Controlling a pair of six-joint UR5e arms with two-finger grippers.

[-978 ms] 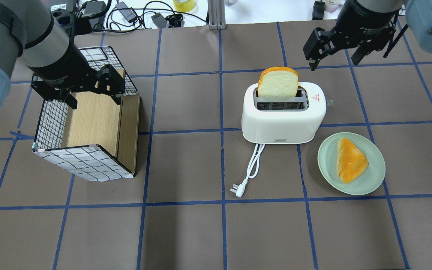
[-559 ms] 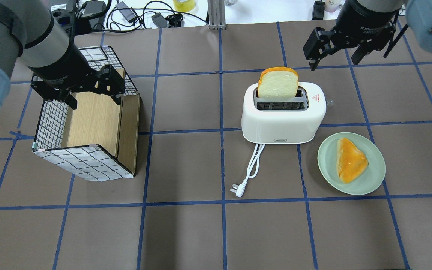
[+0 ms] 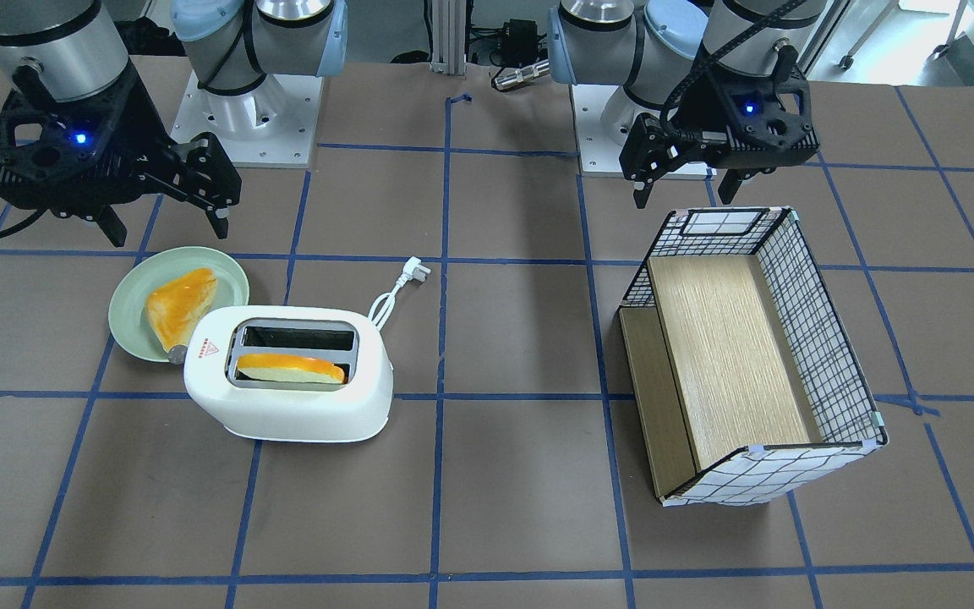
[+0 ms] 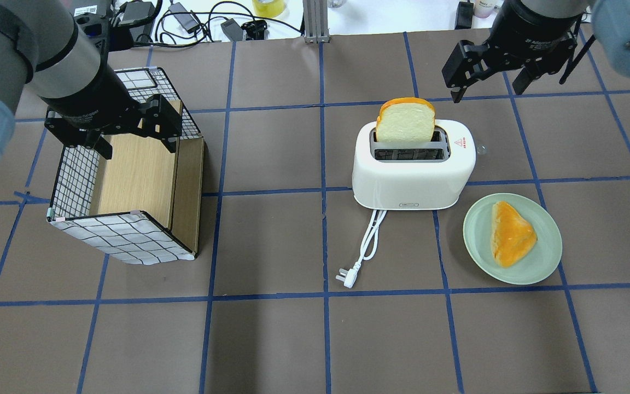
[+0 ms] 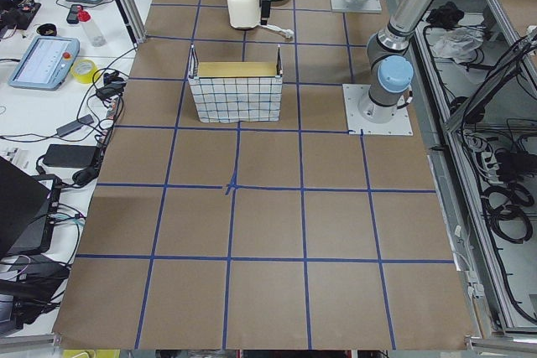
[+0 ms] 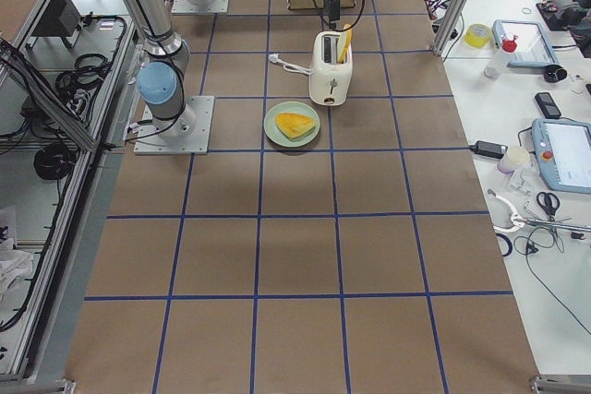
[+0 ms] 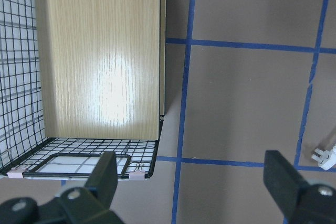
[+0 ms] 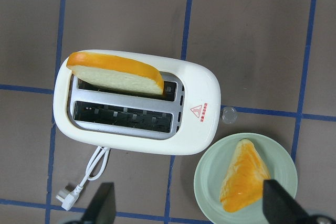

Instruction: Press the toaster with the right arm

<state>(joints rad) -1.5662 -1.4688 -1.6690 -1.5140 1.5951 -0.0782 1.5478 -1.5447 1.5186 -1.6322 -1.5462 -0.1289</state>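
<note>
The white two-slot toaster (image 4: 413, 175) stands mid-table with a slice of bread (image 4: 405, 120) upright in its far slot. A small clear round knob (image 4: 480, 148) shows at the toaster's right end. My right gripper (image 4: 485, 93) is open and empty, raised beyond the toaster's far right corner and apart from it. In the front-facing view the right gripper (image 3: 170, 235) hangs over the plate, behind the toaster (image 3: 284, 406). The right wrist view looks straight down on the toaster (image 8: 136, 103). My left gripper (image 4: 140, 150) is open and empty above the basket.
A green plate (image 4: 547, 251) with a wedge of bread (image 4: 509, 232) sits to the right of the toaster, toward the robot. The toaster's white cord and plug (image 4: 348, 276) trail toward the robot. A wire basket (image 4: 74, 180) with a wooden floor stands at the left. Cables lie at the far edge.
The right gripper has not shifted; the toaster, the bread and the left arm have not moved.
</note>
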